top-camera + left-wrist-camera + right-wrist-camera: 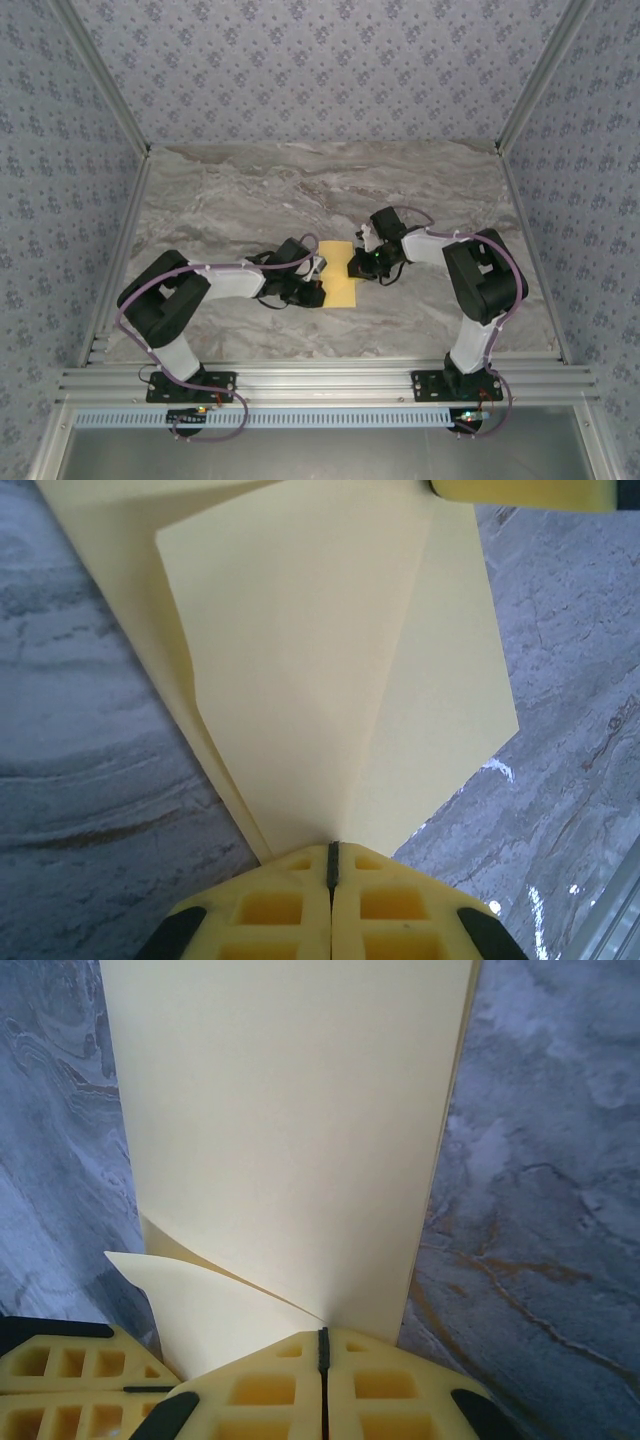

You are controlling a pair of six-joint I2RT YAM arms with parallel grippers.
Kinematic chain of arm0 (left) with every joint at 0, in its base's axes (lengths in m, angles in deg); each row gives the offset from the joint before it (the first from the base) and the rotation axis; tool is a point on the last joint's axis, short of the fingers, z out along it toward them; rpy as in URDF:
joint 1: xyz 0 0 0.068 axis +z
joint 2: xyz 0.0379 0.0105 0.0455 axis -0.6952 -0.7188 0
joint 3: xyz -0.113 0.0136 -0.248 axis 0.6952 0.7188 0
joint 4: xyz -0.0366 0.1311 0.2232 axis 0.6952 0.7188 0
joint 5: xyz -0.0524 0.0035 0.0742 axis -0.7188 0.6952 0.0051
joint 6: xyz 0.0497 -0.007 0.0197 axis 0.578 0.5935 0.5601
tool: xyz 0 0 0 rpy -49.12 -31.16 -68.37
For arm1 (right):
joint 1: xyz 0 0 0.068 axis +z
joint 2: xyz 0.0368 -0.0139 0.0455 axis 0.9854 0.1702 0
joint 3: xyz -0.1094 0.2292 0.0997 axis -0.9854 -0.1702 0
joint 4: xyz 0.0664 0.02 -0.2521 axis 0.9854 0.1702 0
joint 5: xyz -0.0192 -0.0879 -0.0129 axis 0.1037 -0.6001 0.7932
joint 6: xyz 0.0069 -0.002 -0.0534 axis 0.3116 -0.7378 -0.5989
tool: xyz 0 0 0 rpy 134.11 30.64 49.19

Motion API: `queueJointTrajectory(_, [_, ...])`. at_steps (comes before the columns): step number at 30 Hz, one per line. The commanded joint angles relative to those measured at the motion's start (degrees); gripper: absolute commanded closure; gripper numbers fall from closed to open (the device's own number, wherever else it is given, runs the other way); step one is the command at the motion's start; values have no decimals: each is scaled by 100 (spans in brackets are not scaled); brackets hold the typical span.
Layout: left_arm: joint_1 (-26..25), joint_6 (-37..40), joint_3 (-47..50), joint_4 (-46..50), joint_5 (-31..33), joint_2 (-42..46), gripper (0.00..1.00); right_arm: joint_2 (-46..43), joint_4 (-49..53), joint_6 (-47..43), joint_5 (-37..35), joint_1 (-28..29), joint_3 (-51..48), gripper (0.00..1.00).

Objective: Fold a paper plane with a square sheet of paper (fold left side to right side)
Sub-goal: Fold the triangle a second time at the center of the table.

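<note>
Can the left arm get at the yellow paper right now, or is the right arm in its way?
Probably yes: the left gripper is shut on one edge of the square sheet of paper, while the right gripper pinches the opposite side, out of its way.

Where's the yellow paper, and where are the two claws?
square sheet of paper (340, 274), top view, middle of its upper face.
left gripper (333, 862), left wrist view, seam between its shut fingertips.
right gripper (322, 1348), right wrist view, seam between its shut fingertips.
</note>
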Motion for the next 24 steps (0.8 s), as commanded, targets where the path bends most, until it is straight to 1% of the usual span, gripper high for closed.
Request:
queueJointTrajectory(1, [45, 14, 269, 664, 311, -179, 94, 234, 181, -184, -617, -174, 59, 92])
queueJointTrajectory(6, [50, 3, -61, 585, -93, 186, 90, 271, 156, -182, -581, -164, -10, 92])
queueJointTrajectory(10, [24, 27, -451, 529, -438, 306, 90, 271, 160, -178, -573, -147, -5, 92])
queueJointTrajectory(15, [5, 140, -826, 588, -508, -116, 90, 273, 186, -186, -598, -133, 14, 92])
queueJointTrajectory(20, [5, 242, -1127, 676, -371, -642, 90, 273, 233, -219, -617, -124, 12, 92])
queueJointTrajectory(24, [6, 275, -1225, 737, -349, -849, 90, 274, 259, -241, -643, -122, 9, 92])
